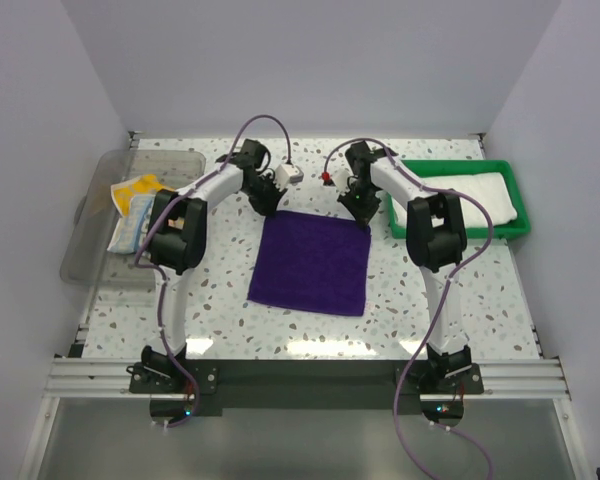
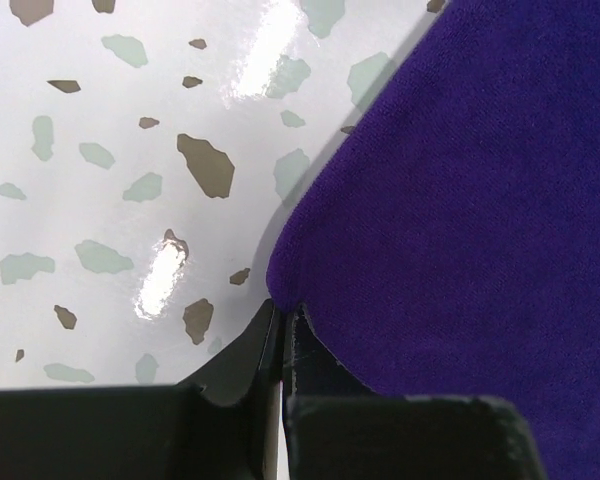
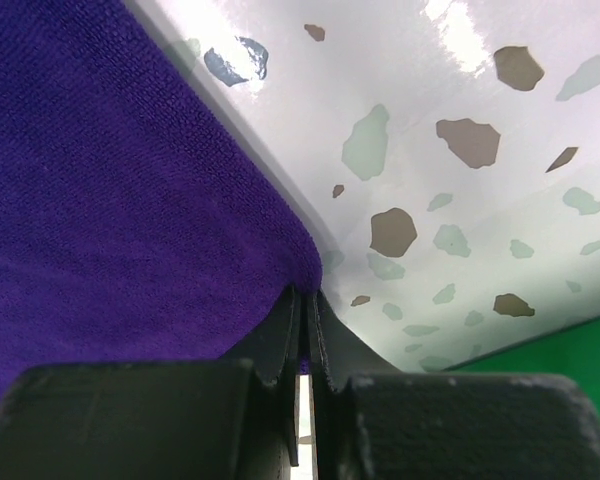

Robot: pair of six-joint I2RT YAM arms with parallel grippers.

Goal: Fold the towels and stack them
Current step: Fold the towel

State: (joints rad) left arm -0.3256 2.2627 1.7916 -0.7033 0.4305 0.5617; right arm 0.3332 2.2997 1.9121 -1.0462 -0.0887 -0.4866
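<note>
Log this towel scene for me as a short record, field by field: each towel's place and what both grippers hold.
centre towel: deep purple cloth towel, lying flat on the speckled table
left gripper: shut on its far left corner
right gripper: shut on its far right corner
right side: plain white towel in a green plastic tray
left side: pale printed towel in a clear plastic bin
stack: not started

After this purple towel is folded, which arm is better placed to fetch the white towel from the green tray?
Right, probably: the green tray holding the white towel lies just beside the right gripper, while the left gripper is across the purple towel, whose far corners both pinch.
</note>
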